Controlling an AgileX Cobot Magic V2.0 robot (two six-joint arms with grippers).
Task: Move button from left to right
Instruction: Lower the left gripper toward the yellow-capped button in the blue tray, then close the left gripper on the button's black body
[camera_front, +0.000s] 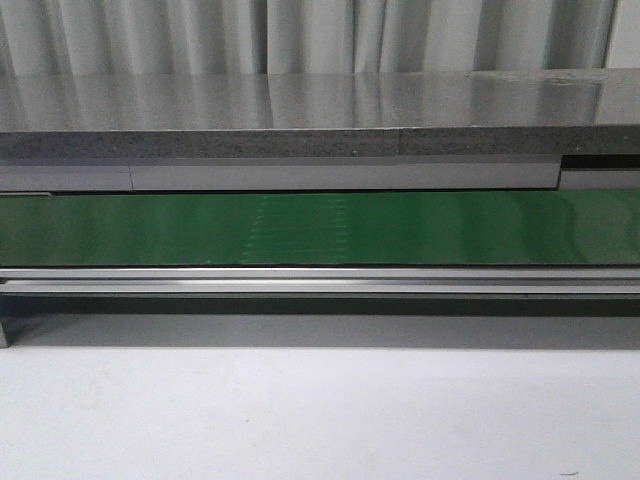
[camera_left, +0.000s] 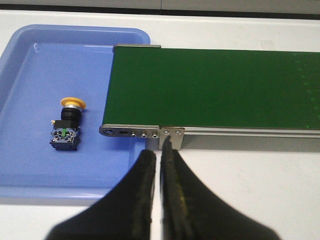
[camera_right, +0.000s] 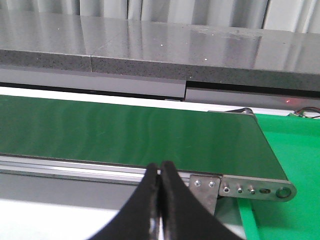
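The button (camera_left: 67, 125), with a yellow mushroom head, a black body and a blue-green label, lies on its side in the blue tray (camera_left: 30, 165) in the left wrist view. My left gripper (camera_left: 158, 152) is shut and empty, above the white table in front of the conveyor's end bracket, well to the side of the button. My right gripper (camera_right: 160, 167) is shut and empty, in front of the belt's rail near its other end. Neither gripper nor the button shows in the front view.
A green conveyor belt (camera_front: 320, 228) runs across the table, also in the left wrist view (camera_left: 215, 85) and right wrist view (camera_right: 125, 135). Its end bracket (camera_left: 142, 132) overhangs the blue tray. A green bin (camera_right: 290, 155) sits past the belt's right end. A grey counter (camera_front: 320, 110) stands behind.
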